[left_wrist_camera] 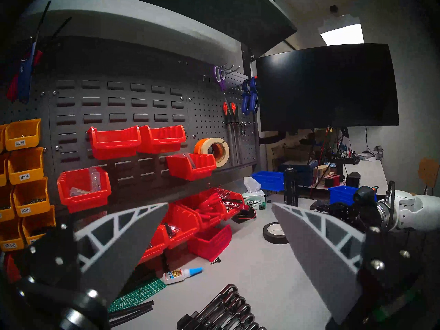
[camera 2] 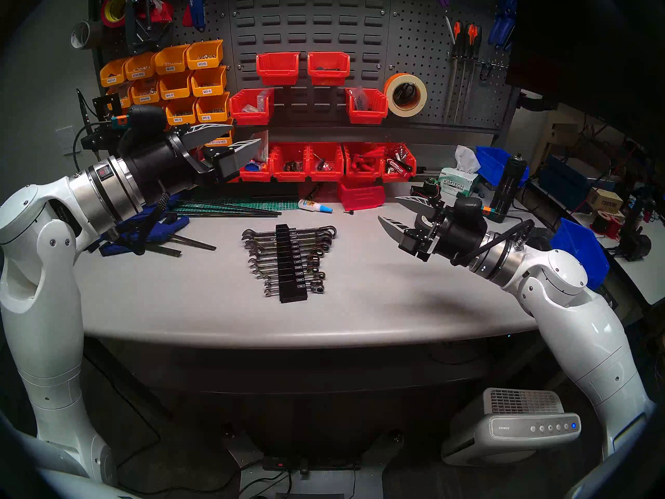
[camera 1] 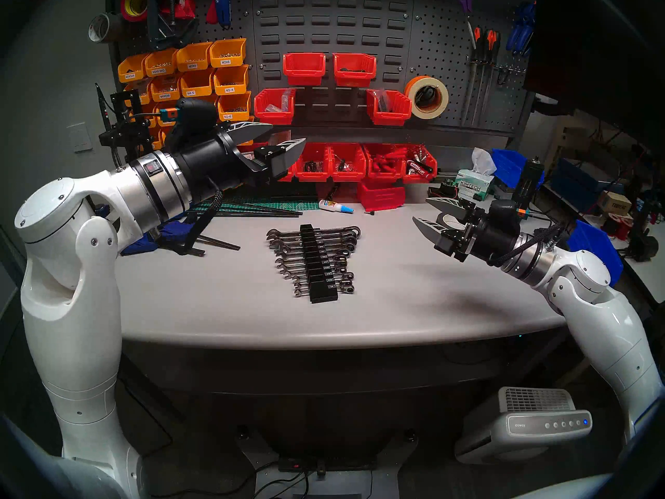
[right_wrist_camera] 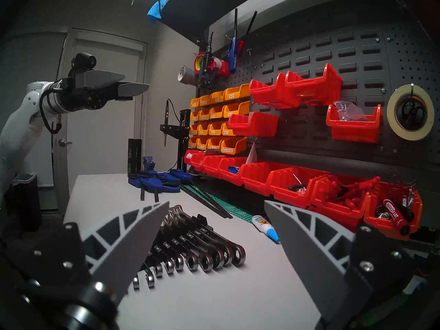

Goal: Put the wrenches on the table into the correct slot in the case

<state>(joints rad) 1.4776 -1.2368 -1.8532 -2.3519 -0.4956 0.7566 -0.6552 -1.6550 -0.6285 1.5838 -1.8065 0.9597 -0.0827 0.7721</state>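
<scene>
Hovering well above the table (camera 1: 414, 307), both arms raised at either side. Left gripper (camera 1: 284, 134) holding fingers spread apart, grasping nothing, up in front of the red bins (camera 1: 345, 161). Right gripper (camera 1: 426, 212) likewise spreading its fingers, empty, well to the right of the rack (camera 1: 318, 262). Wrenches (camera 1: 288, 259) sitting across the rack's grooves mid-table, open jaws pointing left, ratchet rings (right_wrist_camera: 197, 260) lining up on the right. Lying behind the rack: glue bottle (camera 1: 334, 206), beside a green mat (camera 1: 273, 201). Resting far right: tissue box (camera 1: 475, 185).
</scene>
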